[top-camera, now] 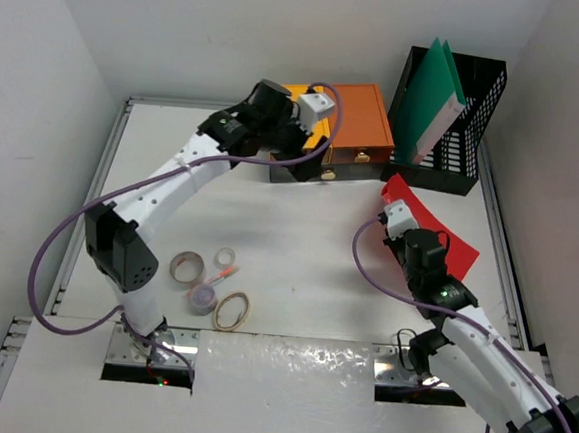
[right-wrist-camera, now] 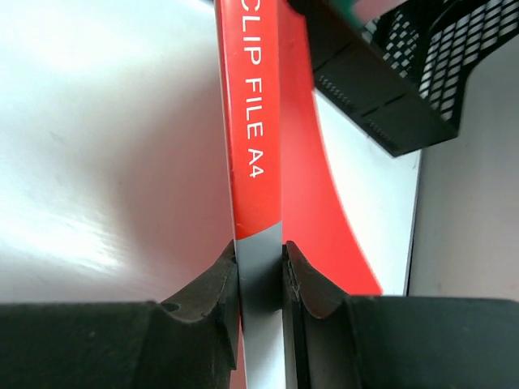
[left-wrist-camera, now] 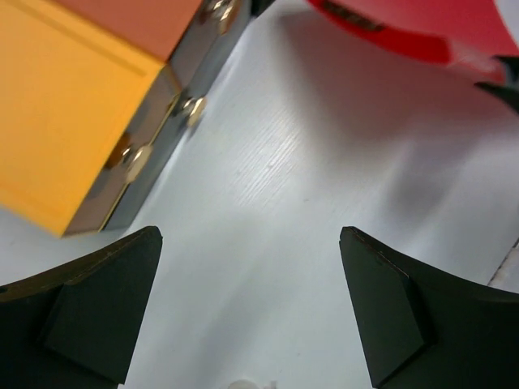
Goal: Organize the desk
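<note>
Right wrist view, entry by item.

- desk (top-camera: 298, 237): white tabletop with a grey rim, filling the overhead view; its long sides run away from the arm bases. Everything listed below sits on or over it.
- red clip file (right-wrist-camera: 255, 121): marked "CLIP FILE A4" on the spine. It is over the right half of the desk, just in front of the rack. The spine runs straight ahead out of the fingers, pointing toward the gap between the drawer box and the rack. The cover bows off to the right. It looks lifted at the gripped end, though whether the far edge touches the desk cannot be told.
- right gripper (right-wrist-camera: 259, 259): narrow, pinching the grey end of the file's spine between both pads.
- black mesh file rack (top-camera: 469, 100): far right corner, beyond and to the right of the file's leading end. It holds a green folder (top-camera: 429, 97) that stands tilted. The right arm is much the nearer, so slotting the file in seems to be the step in hand.
- orange drawer box (left-wrist-camera: 65, 105): far centre, left of the rack, brass knobs facing the arms.
- left gripper (left-wrist-camera: 250, 235): spread wide and holding nothing, over bare desk just before the drawers.
- tape rolls (top-camera: 204, 280): near left, well apart from both grippers.
</note>
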You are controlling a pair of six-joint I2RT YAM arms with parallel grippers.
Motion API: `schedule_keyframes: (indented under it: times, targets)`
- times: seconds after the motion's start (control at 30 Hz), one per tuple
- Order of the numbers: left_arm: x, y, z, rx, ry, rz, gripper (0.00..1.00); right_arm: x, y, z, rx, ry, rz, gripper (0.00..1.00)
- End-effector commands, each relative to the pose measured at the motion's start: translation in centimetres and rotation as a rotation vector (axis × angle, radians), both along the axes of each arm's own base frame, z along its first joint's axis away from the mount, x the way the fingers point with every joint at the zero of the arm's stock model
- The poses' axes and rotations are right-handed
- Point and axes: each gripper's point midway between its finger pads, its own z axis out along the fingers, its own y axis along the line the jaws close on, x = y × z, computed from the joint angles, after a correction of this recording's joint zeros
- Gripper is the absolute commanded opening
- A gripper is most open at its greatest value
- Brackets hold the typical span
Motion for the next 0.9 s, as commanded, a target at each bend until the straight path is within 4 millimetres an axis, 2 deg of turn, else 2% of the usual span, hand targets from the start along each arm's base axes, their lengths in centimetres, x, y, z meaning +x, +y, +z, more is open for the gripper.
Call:
schedule_keyframes:
  times: [0.0, 0.07, 0.1, 0.27, 0.43, 0.57, 0.87]
  targets:
    - [-0.1, 2.6, 2.4, -0.014, -0.069, 0.027, 0.91, 0.7, 1.3, 4.7, 0.139, -0.091, -0.009, 0.00]
    - [-0.3, 3.4, 2.7, -0.009, -0.081, 0.041, 0.91, 0.9, 1.4, 6.7, 0.171, -0.114, -0.016, 0.00]
    - [-0.3, 3.7, 2.6, -0.006, -0.083, 0.051, 0.91, 0.7, 1.4, 6.9, 0.176, -0.104, -0.017, 0.00]
    - [-0.8, 5.0, 2.6, -0.004, -0.087, 0.075, 0.91, 0.2, 1.4, 10.5, 0.256, -0.182, -0.021, 0.00]
    - [-0.9, 5.9, 3.1, -0.006, -0.098, 0.092, 0.91, -0.4, 0.9, 11.9, 0.279, -0.210, -0.040, 0.00]
    - [-0.6, 6.4, 3.2, -0.013, -0.111, 0.109, 0.91, -0.4, 0.1, 14.1, 0.300, -0.258, -0.090, 0.00]
    - [0.2, 6.7, 3.2, -0.012, -0.111, 0.123, 0.91, -0.5, -0.3, 17.2, 0.324, -0.310, -0.107, 0.00]
